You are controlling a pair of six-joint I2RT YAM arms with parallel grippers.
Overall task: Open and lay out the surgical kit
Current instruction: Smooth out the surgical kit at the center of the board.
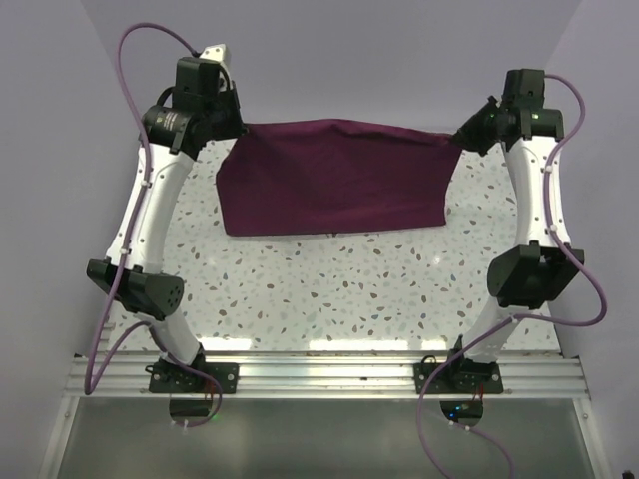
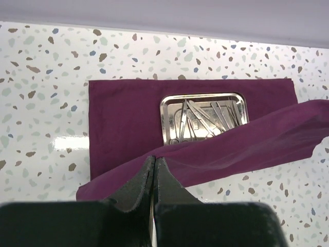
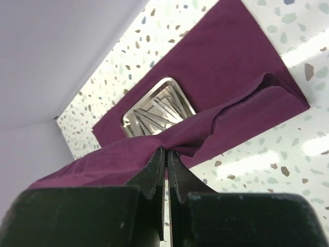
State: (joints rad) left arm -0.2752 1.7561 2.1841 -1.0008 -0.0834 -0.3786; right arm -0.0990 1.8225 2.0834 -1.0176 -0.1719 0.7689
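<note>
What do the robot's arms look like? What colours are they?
The left arm and right arm are white tubes with chunky black joints. A purple cable loops along each. The gripper fingers are black, tapering to narrow tips.

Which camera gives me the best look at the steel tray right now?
Left wrist: the tray lies almost fully exposed, instruments visible inside. Right wrist shows it slanted, its near part behind the lifted cloth. Top external hides it under the cloth.

I note the cloth (image 2: 247,144) stretched between left gripper (image 2: 154,163) and right gripper (image 3: 165,154), partly screening the tray (image 2: 203,117) ahead of both. Wall (image 2: 164,15) beyond it; bare table (image 1: 329,289) behind them lies open.
</note>
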